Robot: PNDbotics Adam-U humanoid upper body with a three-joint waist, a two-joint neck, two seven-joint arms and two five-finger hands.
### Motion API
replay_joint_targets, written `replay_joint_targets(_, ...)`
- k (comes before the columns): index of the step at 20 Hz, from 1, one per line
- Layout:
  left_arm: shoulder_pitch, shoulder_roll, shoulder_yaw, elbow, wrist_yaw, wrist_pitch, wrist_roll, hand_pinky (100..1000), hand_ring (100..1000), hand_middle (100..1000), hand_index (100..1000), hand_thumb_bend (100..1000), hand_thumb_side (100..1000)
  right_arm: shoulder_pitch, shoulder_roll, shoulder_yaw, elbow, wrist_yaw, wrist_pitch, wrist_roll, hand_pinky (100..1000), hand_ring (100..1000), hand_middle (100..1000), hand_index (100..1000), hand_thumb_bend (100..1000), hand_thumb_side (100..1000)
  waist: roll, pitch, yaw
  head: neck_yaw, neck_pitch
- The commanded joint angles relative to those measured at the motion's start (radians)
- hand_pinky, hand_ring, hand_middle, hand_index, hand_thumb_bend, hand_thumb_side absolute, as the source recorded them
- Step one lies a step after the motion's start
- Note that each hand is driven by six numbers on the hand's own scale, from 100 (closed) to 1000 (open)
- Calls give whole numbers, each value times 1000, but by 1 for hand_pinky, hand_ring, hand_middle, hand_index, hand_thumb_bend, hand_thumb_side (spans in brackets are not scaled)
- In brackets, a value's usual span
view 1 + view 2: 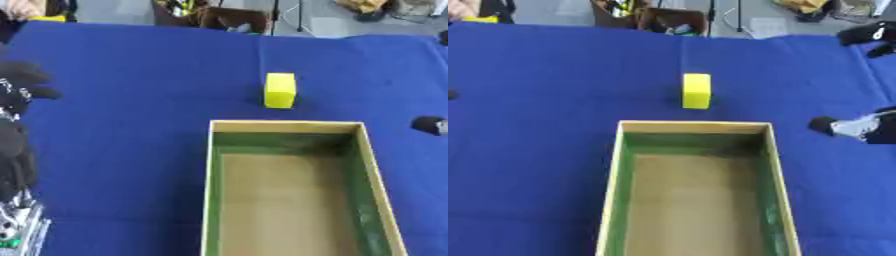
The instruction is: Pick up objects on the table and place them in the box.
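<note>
No writing or label can be read on anything here. The box (297, 190) is an open cardboard tray with pale edges, green inner walls and a brown floor; it sits at the near edge of the table (131, 100), a little right of the middle, and nothing lies inside it. The table is covered in a blue cloth. The yellow block (280, 90) stands upright on the cloth just beyond the box's far wall, apart from it, with bare cloth all around it.

The left hand (19, 92) shows at the left edge of the table, black, with its fingers spread wide and holding nothing; it is well apart from the block and the box. The right hand (859, 127) enters at the right edge, level with the box's far wall; a silver thumb with a dark tip shows, and black fingers beyond it, held apart from the thumb. Clutter lies on the floor past the far edge of the table.
</note>
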Motion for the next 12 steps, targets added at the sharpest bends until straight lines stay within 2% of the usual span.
replay_joint_targets(1,-11,6,-2,-17,-5,0,3,531,618,594,842,100,1000,-9,-38,-17,-17,-9,-1,-20,785,876,771,881,689,444,0,-17,2,-4,-15)
replay_joint_targets(12,-12,0,-4,-17,-11,0,2,532,616,592,840,100,1000,-18,-32,-19,-16,-27,-8,-47,786,875,769,876,683,489,-4,3,16,-17,-29)
